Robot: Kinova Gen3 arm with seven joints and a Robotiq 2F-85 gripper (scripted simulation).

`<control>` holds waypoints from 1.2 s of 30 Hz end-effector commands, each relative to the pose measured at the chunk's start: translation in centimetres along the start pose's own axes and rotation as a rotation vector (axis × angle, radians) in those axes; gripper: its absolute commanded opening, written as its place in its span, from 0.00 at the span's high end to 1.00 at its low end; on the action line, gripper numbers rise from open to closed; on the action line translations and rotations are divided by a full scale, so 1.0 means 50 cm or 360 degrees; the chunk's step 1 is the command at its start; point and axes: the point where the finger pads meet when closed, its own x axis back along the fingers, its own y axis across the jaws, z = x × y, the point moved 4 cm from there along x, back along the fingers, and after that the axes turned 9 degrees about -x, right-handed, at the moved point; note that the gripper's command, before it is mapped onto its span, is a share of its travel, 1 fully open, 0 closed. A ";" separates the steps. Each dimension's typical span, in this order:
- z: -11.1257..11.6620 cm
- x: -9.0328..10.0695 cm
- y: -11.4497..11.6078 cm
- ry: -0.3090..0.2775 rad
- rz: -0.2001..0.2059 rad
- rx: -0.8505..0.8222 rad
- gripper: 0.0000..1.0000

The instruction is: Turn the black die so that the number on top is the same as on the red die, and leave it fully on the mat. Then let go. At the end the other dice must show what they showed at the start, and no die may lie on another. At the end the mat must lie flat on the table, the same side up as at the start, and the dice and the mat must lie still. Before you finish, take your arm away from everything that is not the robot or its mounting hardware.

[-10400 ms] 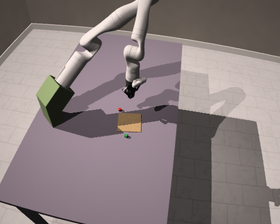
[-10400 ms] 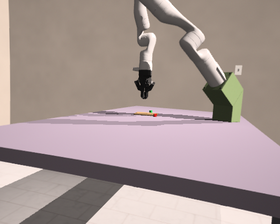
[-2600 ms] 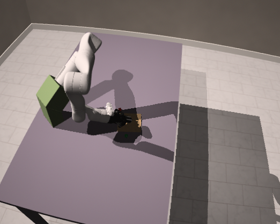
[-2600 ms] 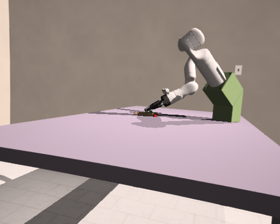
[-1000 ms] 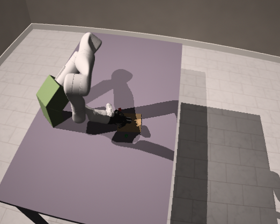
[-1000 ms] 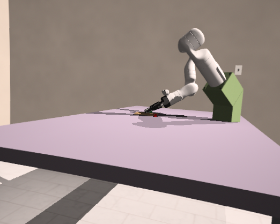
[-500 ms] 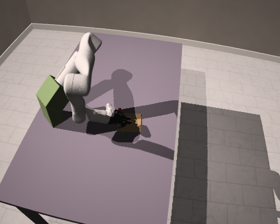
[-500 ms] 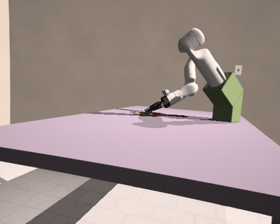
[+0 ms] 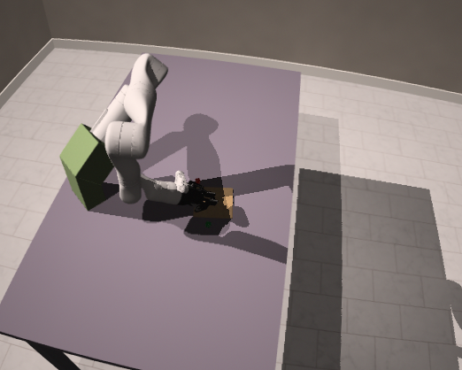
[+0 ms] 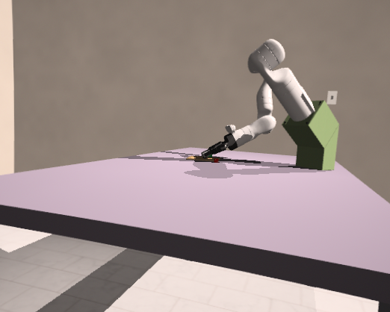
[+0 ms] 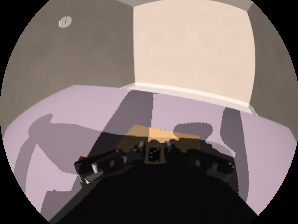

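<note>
The black die (image 11: 155, 154), with small pale pips, sits on the mat between the fingers; its number cannot be read surely. My gripper (image 9: 215, 197) (image 10: 203, 155) (image 11: 154, 147) is slightly open, low over the mat and tilted, with a narrow gap showing beside the die. The tan mat (image 9: 228, 212) (image 10: 190, 157) (image 11: 134, 131) lies flat, partly in shadow. The red die (image 9: 197, 181) (image 10: 216, 160) (image 11: 82, 159) is beside the mat, partly behind the gripper in the wrist view; its number is too small to read.
A green die (image 9: 208, 224) (image 10: 210, 155) is on the table in the arm's shadow, on the mat's other side from the red die. The green base block (image 9: 80, 152) (image 10: 325, 128) carries the arm. The table's long edge lies beyond the mat.
</note>
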 end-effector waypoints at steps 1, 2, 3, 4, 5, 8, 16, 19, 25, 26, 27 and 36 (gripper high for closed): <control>0.001 0.000 0.001 0.0001 -0.0001 0.0002 0.69; 0.001 0.000 0.001 0.0001 -0.0001 0.0002 0.69; 0.001 0.000 0.001 0.0001 -0.0001 0.0002 0.69; 0.001 0.000 0.001 0.0001 -0.0001 0.0002 0.69; 0.001 0.000 0.001 0.0001 -0.0001 0.0002 0.69; 0.001 0.000 0.001 0.0001 -0.0001 0.0002 0.69; 0.001 0.000 0.001 0.0001 -0.0001 0.0002 0.69; 0.001 0.000 0.001 0.0001 -0.0001 0.0002 0.69; 0.001 0.000 0.001 0.0001 -0.0001 0.0002 0.69; 0.001 0.000 0.001 0.0001 -0.0001 0.0002 0.69; 0.001 0.000 0.001 0.0001 -0.0001 0.0002 0.69; 0.001 0.007 0.001 0.0001 -0.0001 0.0002 0.69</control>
